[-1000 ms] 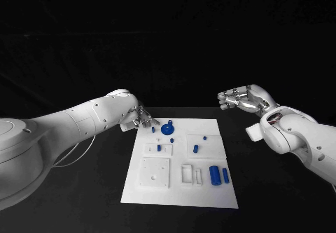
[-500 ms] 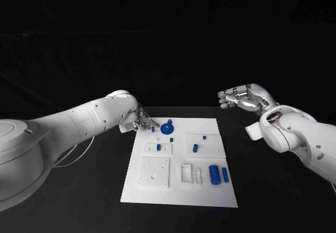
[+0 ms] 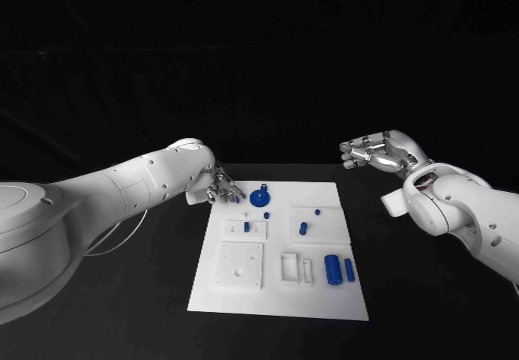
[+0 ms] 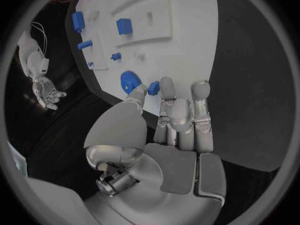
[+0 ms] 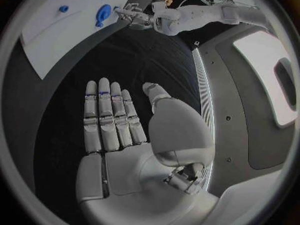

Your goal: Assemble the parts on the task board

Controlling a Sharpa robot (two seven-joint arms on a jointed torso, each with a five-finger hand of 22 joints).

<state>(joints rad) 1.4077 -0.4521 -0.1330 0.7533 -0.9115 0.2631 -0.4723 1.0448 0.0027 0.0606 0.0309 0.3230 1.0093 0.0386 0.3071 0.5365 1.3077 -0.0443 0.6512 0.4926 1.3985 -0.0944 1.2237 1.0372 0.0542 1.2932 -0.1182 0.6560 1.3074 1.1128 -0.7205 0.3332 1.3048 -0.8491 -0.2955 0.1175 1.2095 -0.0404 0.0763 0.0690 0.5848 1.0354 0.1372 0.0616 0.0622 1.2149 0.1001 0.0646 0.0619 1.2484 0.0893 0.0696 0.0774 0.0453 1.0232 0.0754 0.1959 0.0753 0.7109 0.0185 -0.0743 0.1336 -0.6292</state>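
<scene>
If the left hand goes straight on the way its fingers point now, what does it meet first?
Probably the small blue part at the fingertips of the left hand, with the blue gear beside it on the task board; depth is unclear.

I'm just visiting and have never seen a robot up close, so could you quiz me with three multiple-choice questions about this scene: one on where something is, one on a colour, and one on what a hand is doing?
1. Where is the robot's left hand?
A. At the far left corner of the white rectangular task board
B. On the board's near edge
C. Off the black table

2. What colour is the round gear-like part by that hand?
A. Red
B. Blue
C. Green

3. What is the right hand doing?
A. Gripping a part
B. Pressing on the board
C. Holding nothing, away from the board

Answers:
1 A, the head view shows the hand at that far corner.
2 B, the part is plainly blue in the head and left wrist views.
3 C, the right wrist view shows the hand empty with fingers extended, over bare table.
</scene>
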